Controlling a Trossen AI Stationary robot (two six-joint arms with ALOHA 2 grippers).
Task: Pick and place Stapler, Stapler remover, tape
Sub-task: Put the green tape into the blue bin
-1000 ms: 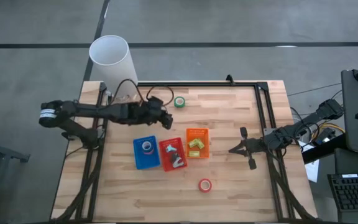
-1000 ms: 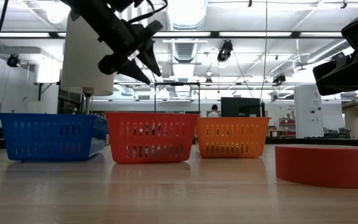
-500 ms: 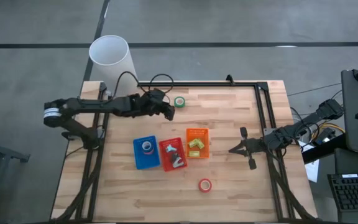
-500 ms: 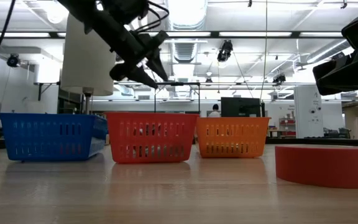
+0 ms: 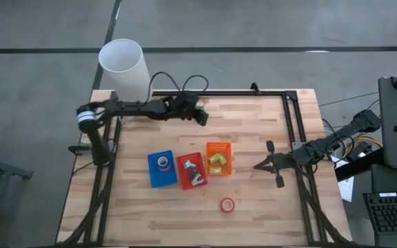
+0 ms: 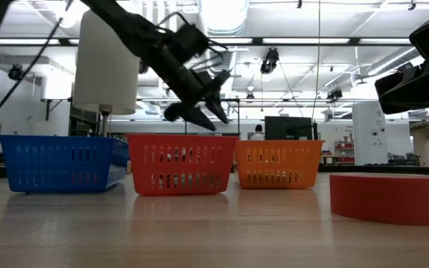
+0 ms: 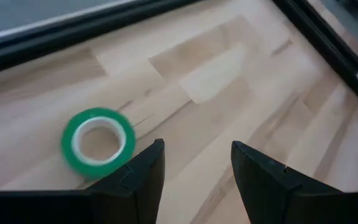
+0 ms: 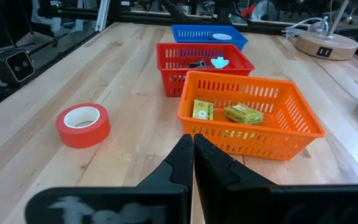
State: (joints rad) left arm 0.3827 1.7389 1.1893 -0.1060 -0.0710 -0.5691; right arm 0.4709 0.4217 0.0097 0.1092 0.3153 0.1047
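A green tape roll (image 7: pixel 98 142) lies flat on the wood near the table's far edge. My left gripper (image 7: pixel 194 167) hovers open above and just short of it, tilted downward, and covers it in the high view (image 5: pixel 202 116). A red tape roll (image 5: pixel 227 204) lies flat near the front edge. Another tape roll (image 5: pixel 163 162) lies in the blue basket (image 5: pixel 154 178). The red basket (image 5: pixel 182 180) holds small grey and blue pieces; whether they are the stapler or the stapler remover I cannot tell. My right gripper (image 5: pixel 258 166) waits shut at the table's right side.
An orange basket (image 5: pixel 226 147) with yellow-green blocks stands beside the red one. A tall white cylinder (image 5: pixel 124 69) stands at the far left corner. A black frame (image 5: pixel 240 94) runs along the far and right edges. Bare wood lies between the baskets and the right gripper.
My left gripper has swung toward the table's far edge and right, sinking a little, from beyond the red basket's far side to over the green tape. It has stayed open. Nothing on the table has moved.
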